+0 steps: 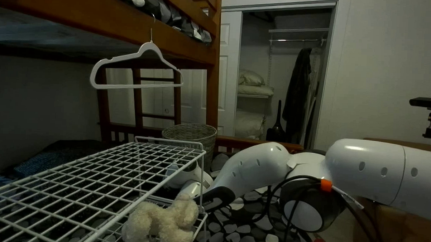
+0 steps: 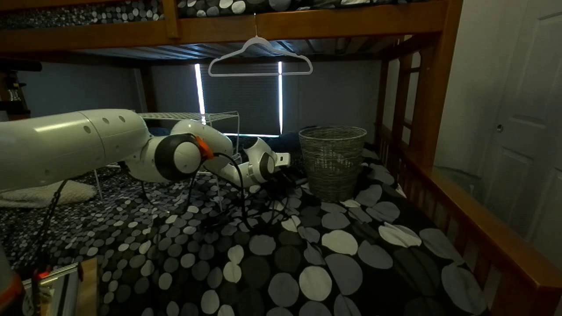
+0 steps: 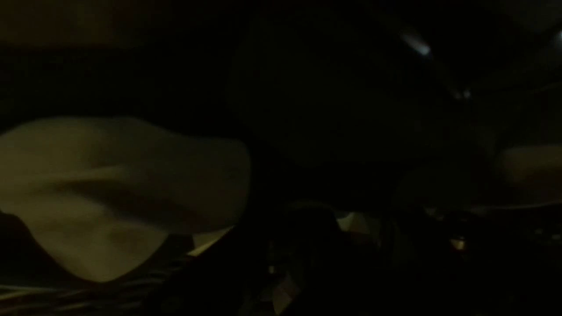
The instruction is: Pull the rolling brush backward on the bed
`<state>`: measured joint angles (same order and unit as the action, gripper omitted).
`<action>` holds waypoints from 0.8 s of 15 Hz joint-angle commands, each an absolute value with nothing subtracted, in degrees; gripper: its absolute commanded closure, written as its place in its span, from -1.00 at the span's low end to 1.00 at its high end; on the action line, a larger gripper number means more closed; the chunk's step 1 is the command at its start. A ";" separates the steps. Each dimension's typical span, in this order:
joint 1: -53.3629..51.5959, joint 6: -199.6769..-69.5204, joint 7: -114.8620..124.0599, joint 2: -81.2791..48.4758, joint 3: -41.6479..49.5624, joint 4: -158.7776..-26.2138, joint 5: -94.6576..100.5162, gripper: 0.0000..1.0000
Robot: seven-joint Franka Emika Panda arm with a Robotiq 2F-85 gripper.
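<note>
Hand (image 2: 281,182) is hanging low over the bed (image 2: 316,283), buried in shadow, so I can't tell if it's spread or pressed together. I'm not spotting any brush either; maybe it's hiding in the dark below. In an exterior view, rack (image 2: 169,116) is standing behind the arm (image 2: 127,136), so a backward pull could be bumping it. Cable (image 2: 243,197) is drooping toward the bed, so it could be snagging mid-drag. Basket (image 2: 332,169) is sitting just right of the hand, so any sideways drift could be tipping it. Plus the bed's looking soft, so pressing too hard might be bunching it up.
</note>
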<state>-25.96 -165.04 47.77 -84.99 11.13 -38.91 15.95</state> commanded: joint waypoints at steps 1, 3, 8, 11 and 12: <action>-25.48 -154.77 40.76 -83.75 5.26 -38.12 13.51 0.88; -24.82 -149.89 37.62 -82.43 2.64 -38.00 12.66 0.88; -23.73 -140.13 34.56 -78.71 -0.40 -38.54 12.68 0.88; -23.05 -135.98 33.61 -76.73 -1.75 -39.38 12.50 0.88; -22.77 -134.71 33.61 -76.07 -2.12 -39.70 12.48 0.88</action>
